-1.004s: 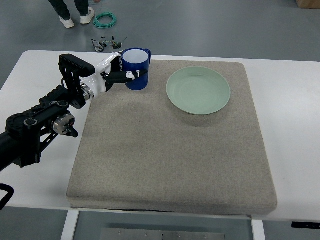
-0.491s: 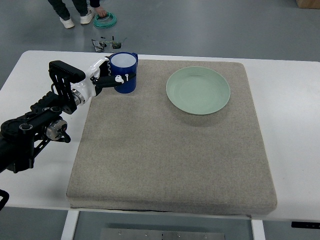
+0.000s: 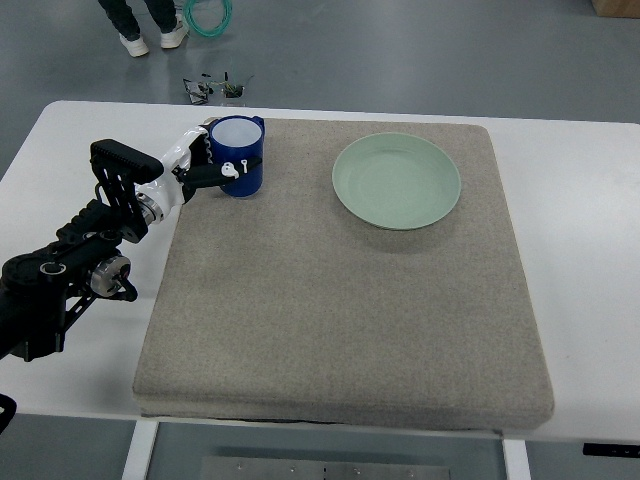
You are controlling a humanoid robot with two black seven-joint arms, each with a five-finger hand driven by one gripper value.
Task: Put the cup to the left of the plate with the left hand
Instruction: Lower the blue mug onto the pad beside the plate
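Observation:
A blue cup (image 3: 239, 156) with a white inside stands upright near the far left corner of the grey mat (image 3: 330, 300). My left hand (image 3: 208, 162) is shut on it, its fingers wrapped around the cup's left side. The black arm runs back to the picture's left edge. A pale green plate (image 3: 396, 181) lies on the mat to the right of the cup, a good gap between them. The right arm does not show.
The mat lies on a white table (image 3: 580, 220). Beyond the table's far edge, on the floor, are a small dark clutter of parts (image 3: 215, 88), a green cable coil (image 3: 207, 12) and a person's feet in white shoes (image 3: 152, 36).
My left hand has carried the cup leftward and slightly nearer, away from the plate. The green cable coil on the floor has been moved farther away by the person.

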